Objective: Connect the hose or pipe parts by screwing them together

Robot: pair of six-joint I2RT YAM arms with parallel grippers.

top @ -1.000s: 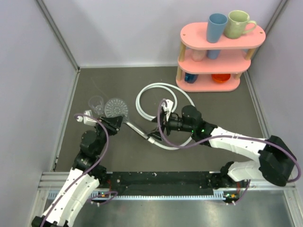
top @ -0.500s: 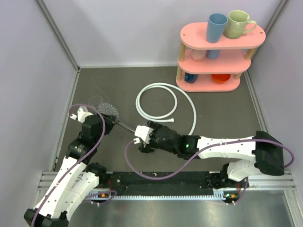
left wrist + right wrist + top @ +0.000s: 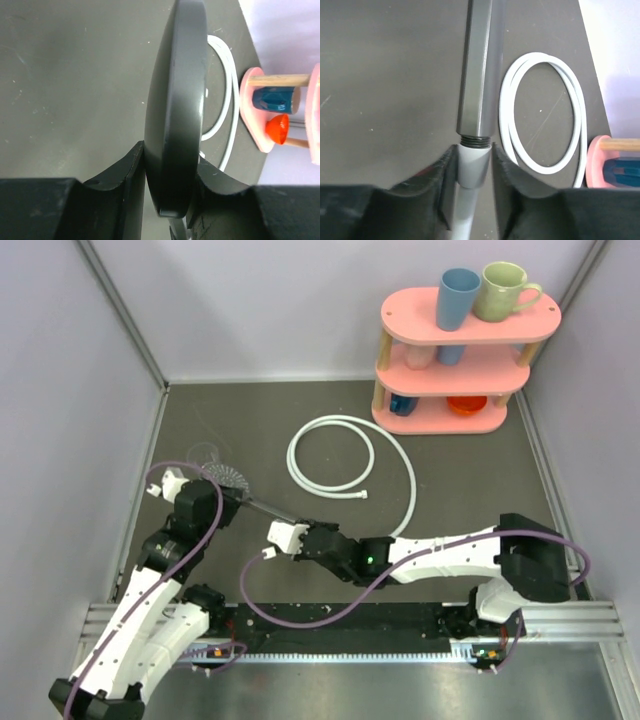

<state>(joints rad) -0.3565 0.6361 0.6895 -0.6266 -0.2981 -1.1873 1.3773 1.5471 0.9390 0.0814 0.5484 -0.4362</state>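
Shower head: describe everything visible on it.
Dark grey, matte, plastic-looking shower head: a round disc seen edge-on, pinched at its rim by the left gripper. Its straight handle ends in a threaded stub, threads exposed, meeting the pale hose fitting that the right gripper clamps.

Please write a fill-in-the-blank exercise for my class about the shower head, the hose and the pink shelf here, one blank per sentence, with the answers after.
1. The left gripper clamps the shower head, which is dark ____ in colour.
2. The right gripper is shut on the hose fitting at the end of the shower head's ____.
3. The looped hose is ____ in colour.
4. On top of the pink shelf stand a blue cup and a mug that is ____.
Answers: grey; handle; white; green.
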